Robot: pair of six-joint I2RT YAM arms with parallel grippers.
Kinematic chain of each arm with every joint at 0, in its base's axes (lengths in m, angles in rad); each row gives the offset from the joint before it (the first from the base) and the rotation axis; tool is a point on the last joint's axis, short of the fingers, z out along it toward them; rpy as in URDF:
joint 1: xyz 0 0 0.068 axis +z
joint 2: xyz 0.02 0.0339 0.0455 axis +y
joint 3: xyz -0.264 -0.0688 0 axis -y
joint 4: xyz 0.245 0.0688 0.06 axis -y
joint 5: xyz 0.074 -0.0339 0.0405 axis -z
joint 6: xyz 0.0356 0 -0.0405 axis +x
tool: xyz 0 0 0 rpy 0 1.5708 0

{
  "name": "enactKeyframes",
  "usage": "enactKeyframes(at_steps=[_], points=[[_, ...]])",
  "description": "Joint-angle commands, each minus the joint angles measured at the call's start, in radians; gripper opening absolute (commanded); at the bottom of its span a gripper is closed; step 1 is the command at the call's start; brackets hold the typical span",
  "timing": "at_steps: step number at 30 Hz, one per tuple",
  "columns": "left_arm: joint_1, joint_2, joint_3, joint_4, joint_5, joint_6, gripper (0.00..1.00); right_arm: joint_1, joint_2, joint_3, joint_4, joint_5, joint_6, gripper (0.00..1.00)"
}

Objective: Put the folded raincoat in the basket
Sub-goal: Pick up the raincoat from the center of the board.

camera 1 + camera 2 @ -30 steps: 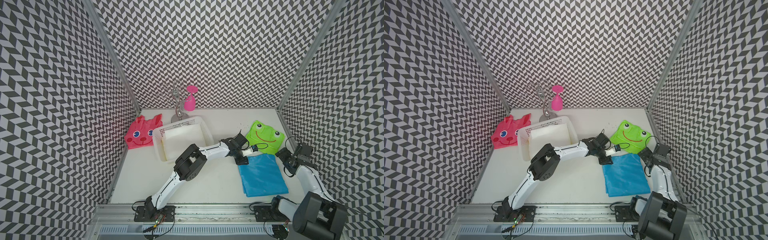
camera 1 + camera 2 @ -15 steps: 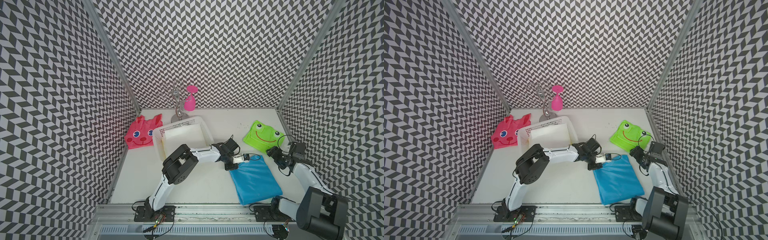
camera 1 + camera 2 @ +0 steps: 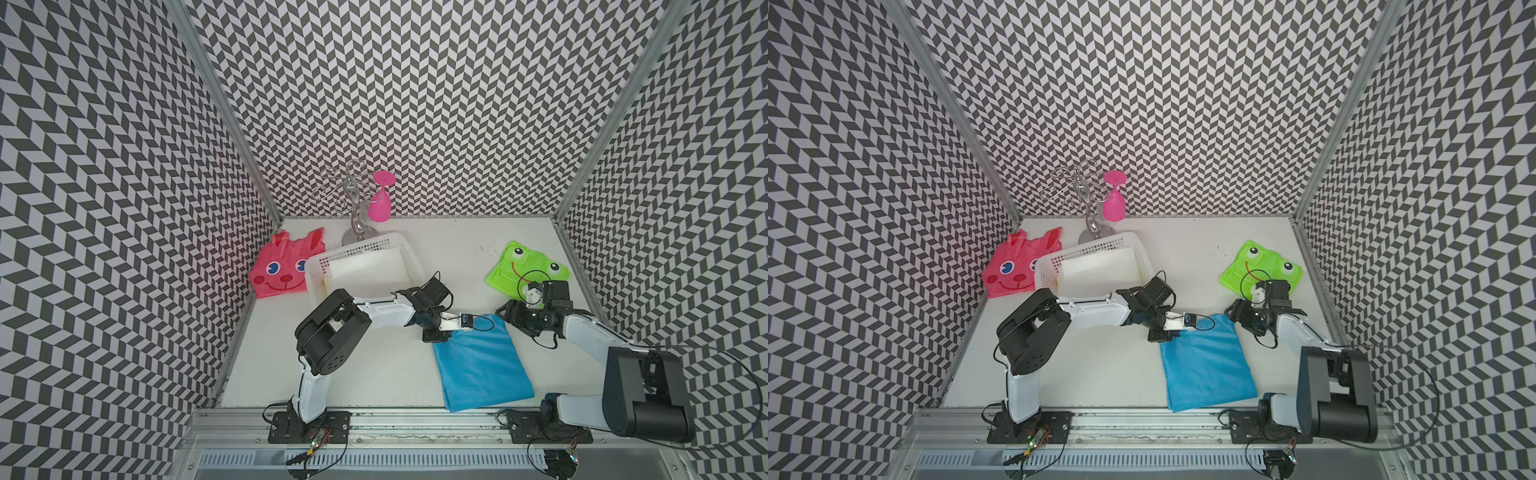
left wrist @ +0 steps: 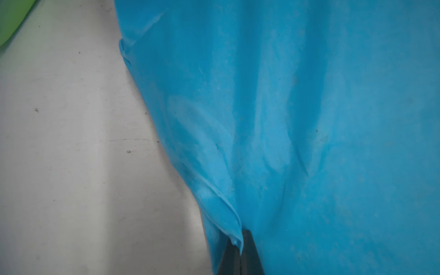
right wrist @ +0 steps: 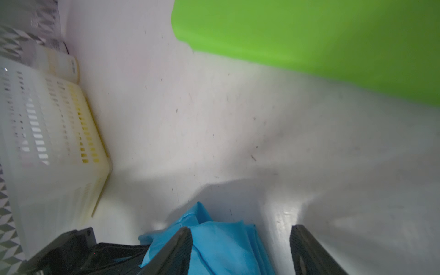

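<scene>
Left gripper (image 4: 240, 252) clamped tight on one corner of the blue folded raincoat (image 3: 482, 365). Right gripper (image 5: 240, 250) has its jaws apart, straddling the neighbouring corner without pinching it. Basket (image 3: 361, 249) sits behind the left gripper, clear of the raincoat.

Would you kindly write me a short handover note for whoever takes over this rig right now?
Left gripper: shut on a far corner of the blue folded raincoat.
Right gripper: open, jaws either side of its other far corner, not gripping.
Raincoat lies on the table; the basket stands back left, apart from it.
Done: one corner pinched. To do: close right, lift, carry to basket, release.
</scene>
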Motion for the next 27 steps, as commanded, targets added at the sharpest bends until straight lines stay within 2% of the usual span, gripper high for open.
enactKeyframes(at_steps=[1,7,11,13,18,24,27], points=[[0.043,-0.048,-0.043,0.023,0.032,0.048,0.0,0.032,0.044,0.008,0.025,-0.013,-0.026,0.67],[0.049,-0.06,-0.061,0.023,0.027,0.096,0.0,0.128,0.123,0.011,0.024,-0.005,-0.022,0.65],[0.052,-0.047,-0.041,0.015,0.034,0.096,0.0,0.172,0.147,0.011,0.021,0.001,-0.021,0.57],[0.055,-0.046,-0.037,0.021,0.034,0.094,0.0,0.183,0.147,0.009,0.021,-0.008,-0.021,0.48],[0.067,-0.053,-0.019,0.011,0.038,0.083,0.0,0.186,0.119,0.006,0.035,-0.062,-0.037,0.0],[0.074,-0.113,0.011,-0.066,0.054,0.062,0.0,0.186,-0.017,-0.001,0.086,-0.181,-0.054,0.0],[0.084,-0.151,0.014,-0.112,0.07,0.048,0.0,0.187,-0.068,0.004,0.092,-0.188,-0.036,0.0]])
